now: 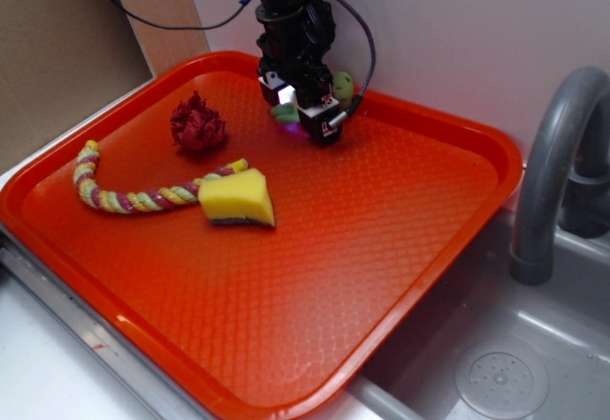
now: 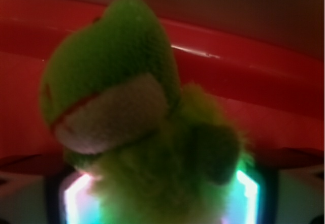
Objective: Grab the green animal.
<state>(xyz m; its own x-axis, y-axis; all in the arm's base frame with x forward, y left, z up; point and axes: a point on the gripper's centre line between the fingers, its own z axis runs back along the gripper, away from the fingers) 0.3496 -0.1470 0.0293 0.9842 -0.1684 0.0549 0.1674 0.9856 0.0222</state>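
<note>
The green animal (image 2: 152, 148), a fuzzy lime-green plush frog with a pale face, fills the wrist view. Its body sits between the two glowing finger pads (image 2: 76, 198), and its fur touches both. In the exterior view my gripper (image 1: 300, 115) is down at the far edge of the orange tray (image 1: 381, 277). It is closed around the frog. Only the frog's head (image 1: 342, 85) and a bit of a limb peek out from behind the fingers.
A crinkly red ball (image 1: 197, 125), a striped rope toy (image 1: 133, 194) and a yellow wedge sponge (image 1: 238, 197) lie on the tray's left half. The tray's raised far rim (image 2: 244, 66) is just behind the frog. A grey tap (image 1: 558, 153) and a sink stand at the right.
</note>
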